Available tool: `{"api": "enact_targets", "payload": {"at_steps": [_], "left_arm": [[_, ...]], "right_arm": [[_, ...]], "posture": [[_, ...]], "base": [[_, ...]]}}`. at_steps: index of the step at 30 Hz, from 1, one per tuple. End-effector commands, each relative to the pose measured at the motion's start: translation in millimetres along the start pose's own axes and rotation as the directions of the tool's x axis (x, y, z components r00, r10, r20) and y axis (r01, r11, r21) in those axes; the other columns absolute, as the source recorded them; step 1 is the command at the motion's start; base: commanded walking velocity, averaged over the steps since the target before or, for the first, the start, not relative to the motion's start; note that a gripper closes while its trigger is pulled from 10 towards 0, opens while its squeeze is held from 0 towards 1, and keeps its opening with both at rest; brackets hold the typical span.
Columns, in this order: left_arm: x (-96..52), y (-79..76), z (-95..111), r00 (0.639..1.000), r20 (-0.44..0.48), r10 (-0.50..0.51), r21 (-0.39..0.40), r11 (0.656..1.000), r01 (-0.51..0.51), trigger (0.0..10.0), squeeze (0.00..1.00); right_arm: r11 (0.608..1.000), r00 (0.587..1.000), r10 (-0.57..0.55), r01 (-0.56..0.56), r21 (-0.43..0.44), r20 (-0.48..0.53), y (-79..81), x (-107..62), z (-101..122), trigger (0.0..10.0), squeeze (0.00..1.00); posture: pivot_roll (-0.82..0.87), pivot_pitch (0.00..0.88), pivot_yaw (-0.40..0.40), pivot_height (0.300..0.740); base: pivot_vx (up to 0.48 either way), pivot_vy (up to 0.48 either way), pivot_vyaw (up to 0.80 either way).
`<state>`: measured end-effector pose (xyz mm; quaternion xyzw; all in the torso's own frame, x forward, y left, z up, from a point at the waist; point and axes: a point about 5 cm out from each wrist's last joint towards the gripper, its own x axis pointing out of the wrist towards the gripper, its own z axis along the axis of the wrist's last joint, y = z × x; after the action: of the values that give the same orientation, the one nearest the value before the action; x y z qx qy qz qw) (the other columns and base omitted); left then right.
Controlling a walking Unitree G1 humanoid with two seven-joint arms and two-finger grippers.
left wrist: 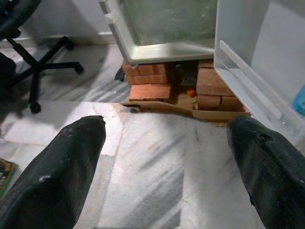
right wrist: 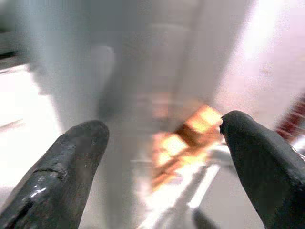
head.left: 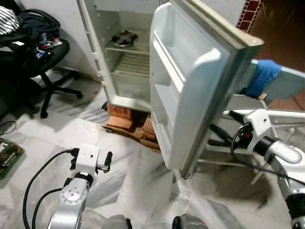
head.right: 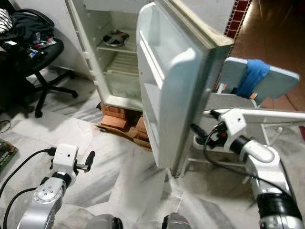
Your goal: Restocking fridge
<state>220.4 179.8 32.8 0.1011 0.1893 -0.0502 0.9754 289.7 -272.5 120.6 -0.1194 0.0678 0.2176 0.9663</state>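
While both jaws gape empty, the fridge door (head.left: pixel 190 86) hides the right gripper (right wrist: pixel 162 143).

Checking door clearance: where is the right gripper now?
In the head views the right gripper sits behind the open white fridge door, near its lower outer edge, beside a white rack.

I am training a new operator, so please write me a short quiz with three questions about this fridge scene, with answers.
1. True or false: the fridge door is closed.
2. What does the fridge stand on? A) bricks B) a wooden pallet C) wheels
3. Which hand is at the outer side of the door?

Key
1. False: it stands open.
2. A: red bricks.
3. The right hand, fingers apart; the left hand is open over the marble floor.
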Motion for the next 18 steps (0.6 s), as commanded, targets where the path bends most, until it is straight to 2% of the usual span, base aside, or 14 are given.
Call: {"api": "enact_targets", "payload": {"at_steps": [1, 3, 6, 7, 8, 10, 11, 12, 13, 14, 15, 17, 18], "left_arm": [[0.7, 1.0, 2, 1.0, 0.003, -0.006, 0.01, 1.0, 0.006, 10.0, 0.0], [1.1, 0.8, 2, 1.0, 0.004, -0.009, 0.011, 1.0, 0.009, 10.0, 0.0], [2.7, 0.7, 5, 1.0, 0.009, -0.015, 0.011, 1.0, 0.015, 10.0, 0.0], [3.0, 0.7, 5, 1.0, 0.01, -0.016, 0.012, 1.0, 0.016, 10.0, 0.0], [3.0, 0.7, 5, 1.0, 0.01, -0.016, 0.012, 1.0, 0.016, 10.0, 0.0], [3.0, 0.4, 5, 1.0, 0.011, -0.016, 0.013, 1.0, 0.016, 10.0, 0.0], [3.0, 0.4, 5, 1.0, 0.011, -0.016, 0.013, 1.0, 0.016, 10.0, 0.0], [3.4, 0.2, 6, 1.0, 0.014, -0.015, 0.011, 1.0, 0.015, 10.0, 0.0], [3.4, 0.2, 6, 1.0, 0.014, -0.015, 0.011, 1.0, 0.015, 10.0, 0.0], [3.6, 0.1, 6, 1.0, 0.015, -0.014, 0.01, 1.0, 0.014, 10.0, 0.0], [4.3, 0.2, 7, 1.0, 0.019, -0.012, 0.007, 1.0, 0.012, 10.0, 0.0], [6.2, 0.0, 10, 0.999, 0.03, -0.011, 0.003, 1.0, 0.011, 10.0, 0.0], [6.2, 0.0, 10, 0.999, 0.03, -0.011, 0.003, 1.0, 0.011, 10.0, 0.0]], "right_arm": [[0.997, 0.991, -0.076, 0.079, -0.023, 0.11, -12.6, 3.9, 26, 10.0, 0.0], [0.996, 0.987, -0.084, 0.086, -0.009, 0.137, -12.3, 6.1, 30, 10.0, 0.0], [0.997, 0.972, -0.004, -0.013, 0.07, 0.234, 6.6, 15.8, 50, 10.0, 0.0], [0.988, 0.955, 0.046, -0.086, 0.126, 0.292, 18.8, 19.8, 62, 10.0, 0.0], [0.988, 0.955, 0.046, -0.086, 0.126, 0.292, 18.8, 19.8, 62, 10.0, 0.0], [0.917, 0.875, 0.243, -0.348, 0.196, 0.419, 53.7, 18.0, 90, 10.0, 0.0], [0.917, 0.875, 0.243, -0.348, 0.196, 0.419, 53.7, 18.0, 90, 10.0, 0.0], [0.808, 0.769, 0.43, -0.561, 0.18, 0.473, 83.0, 7.9, 101, 10.0, 0.0], [0.808, 0.769, 0.43, -0.561, 0.18, 0.473, 83.0, 7.9, 101, 10.0, 0.0], [0.776, 0.74, 0.473, -0.607, 0.172, 0.478, 89.9, 4.8, 102, 10.0, 0.0], [0.778, 0.75, 0.482, -0.604, 0.173, 0.452, 92.5, 6.0, 94, 10.0, 0.0], [0.839, 0.837, 0.427, -0.508, 0.194, 0.341, 87.6, 14.1, 69, 10.0, 0.0], [0.839, 0.837, 0.427, -0.508, 0.194, 0.341, 87.6, 14.1, 69, 10.0, 0.0]], "posture": [[0.03, 0.029, 0.067, 0.74], [0.03, 0.029, 0.067, 0.74], [0.03, 0.027, 0.069, 0.74], [0.04, 0.027, 0.068, 0.74], [0.04, 0.027, 0.068, 0.74], [0.04, 0.025, 0.065, 0.74], [0.04, 0.025, 0.065, 0.74], [0.04, 0.026, 0.062, 0.74], [0.04, 0.026, 0.062, 0.74], [0.04, 0.025, 0.061, 0.74], [0.04, 0.025, 0.059, 0.74], [0.04, 0.026, 0.058, 0.74], [0.04, 0.026, 0.058, 0.74]], "base": [[0.0, 0.0, 0.0], [0.0, 0.0, 0.0], [0.0, 0.0, 0.0], [0.0, 0.0, 0.0], [0.0, 0.0, 0.0], [0.0, 0.0, 0.0], [0.0, 0.0, 0.0], [0.0, 0.0, 0.0], [0.0, 0.0, 0.0], [0.0, 0.0, 0.0], [0.0, 0.0, 0.0], [0.0, 0.0, 0.0], [0.0, 0.0, 0.0]]}}
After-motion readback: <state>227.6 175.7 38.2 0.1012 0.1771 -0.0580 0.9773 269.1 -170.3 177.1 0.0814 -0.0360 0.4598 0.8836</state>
